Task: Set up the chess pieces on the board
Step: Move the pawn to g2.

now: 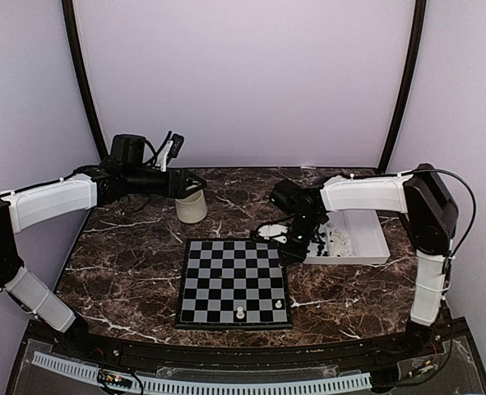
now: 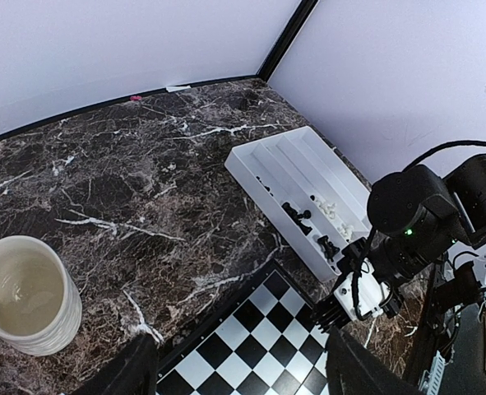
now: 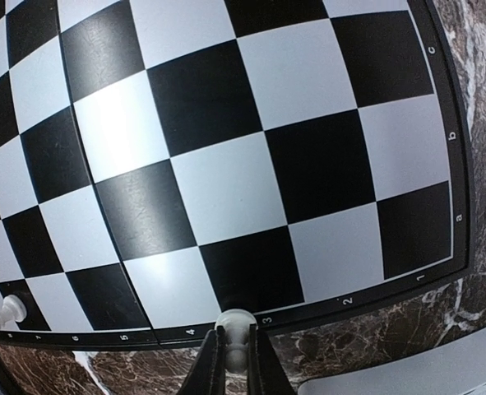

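The board [image 1: 234,282] lies mid-table, with two white chess pieces on its near rows: one [image 1: 240,313] and another [image 1: 279,305]. My right gripper [image 1: 289,249] hangs over the board's far right edge. In the right wrist view it [image 3: 237,346] is shut on a white pawn [image 3: 236,327] held above the board's numbered rim [image 3: 325,303]. One white piece [image 3: 4,313] stands at the board's near right corner there. My left gripper [image 1: 192,183] is open and empty, high above the table near the cup; its dark fingers [image 2: 123,370] frame the board's corner [image 2: 259,346].
A white ribbed cup [image 1: 192,206] stands behind the board's left corner and also shows in the left wrist view [image 2: 25,292]. A white compartmented tray [image 1: 366,240] right of the board holds black pieces [image 2: 296,216] and white pieces [image 2: 329,206]. Curtain walls enclose the table.
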